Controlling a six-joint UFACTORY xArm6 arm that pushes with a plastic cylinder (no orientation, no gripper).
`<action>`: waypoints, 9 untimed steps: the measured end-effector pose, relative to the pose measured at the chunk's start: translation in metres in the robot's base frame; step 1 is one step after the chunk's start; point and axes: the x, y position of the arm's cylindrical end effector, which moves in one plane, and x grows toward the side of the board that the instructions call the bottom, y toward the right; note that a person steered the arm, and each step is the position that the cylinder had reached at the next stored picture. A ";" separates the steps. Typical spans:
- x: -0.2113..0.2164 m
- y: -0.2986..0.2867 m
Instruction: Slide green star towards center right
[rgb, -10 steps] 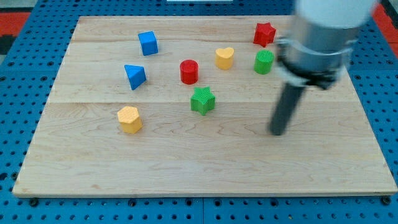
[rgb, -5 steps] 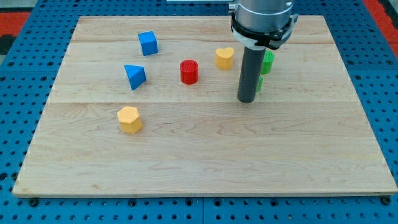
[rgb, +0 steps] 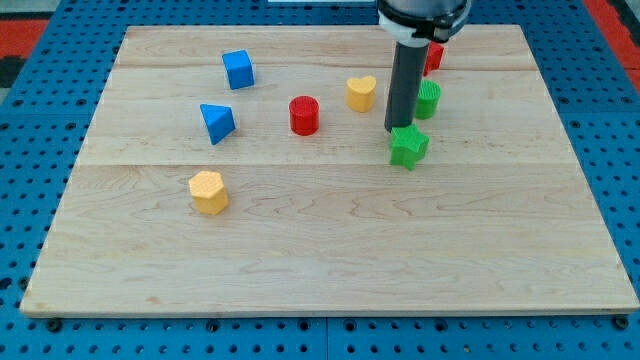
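The arm is reaching in from the view's top, right of centre, with only its dark lower housing showing at the frame edge. The straight dark rod is hanging upright below it. My tip (rgb: 397, 129) is resting at the surface, in the upper right-centre part of the view.

On the pale wooden table (rgb: 300, 260) I see a blue cube (rgb: 238, 69) toward the view's top left, with a blue triangular block (rgb: 216, 122) below it. A yellow hexagonal block (rgb: 208, 191) sits lower left, well apart. Near the middle stands a red cylinder (rgb: 304, 115), a yellow heart-shaped block (rgb: 361, 93) just to its right. Further right are a green ridged cylinder (rgb: 428, 99) and a partly hidden red block (rgb: 433, 56).
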 end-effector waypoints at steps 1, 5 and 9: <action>-0.012 -0.039; 0.025 0.000; 0.010 0.006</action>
